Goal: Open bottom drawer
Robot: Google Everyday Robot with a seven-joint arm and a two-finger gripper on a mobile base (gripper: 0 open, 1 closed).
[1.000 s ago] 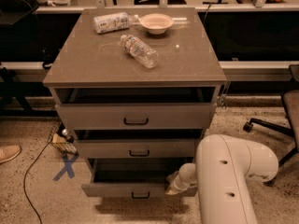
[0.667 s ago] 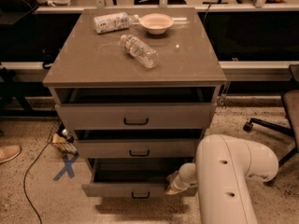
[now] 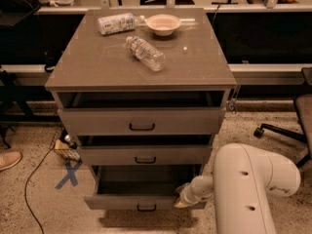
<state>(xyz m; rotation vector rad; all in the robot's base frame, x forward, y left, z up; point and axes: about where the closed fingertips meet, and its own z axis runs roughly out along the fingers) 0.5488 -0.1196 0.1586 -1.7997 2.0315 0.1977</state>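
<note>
Bottom drawer (image 3: pixel 127 202), lowest of three in a grey-beige cabinet (image 3: pixel 97 62), lower centre of the frame. It stands pulled out toward the viewer, farther forward than the two drawers above, so that its dark interior shows behind the shallow front panel. A small black bar handle (image 3: pixel 146 208) sits at the middle of that panel.

Gripper (image 3: pixel 181 202), lower centre-right of the frame, at the right end of this drawer's front panel and touching or just beside it; which of the two cannot be told. Whether the gripper is released or clenched cannot be told either. It ends a white arm (image 3: pixel 253 189) whose bulky rounded housing fills the lower right corner.

Middle drawer (image 3: pixel 112 155), directly above, carries a short black handle at its centre, with a dark gap along its top edge. Top drawer (image 3: pixel 97 122), the tallest-fronted, carries the widest black handle and shows a similar dark gap beneath the cabinet top.

On the cabinet top, upper centre of the frame: a labelled bottle (image 3: pixel 116 23) lying on its side near the rear edge, a pale bowl (image 3: pixel 163 24) just beside it to the right, and a clear plastic bottle (image 3: pixel 145 53) lying diagonally nearer the middle.

On the speckled floor, left of the cabinet: a blue tape cross (image 3: pixel 69 174), a thin dark cable (image 3: pixel 30 184) and the toe of a shoe (image 3: pixel 9 160) at the left edge. A chair base (image 3: pixel 280 130) lies at the right edge.
</note>
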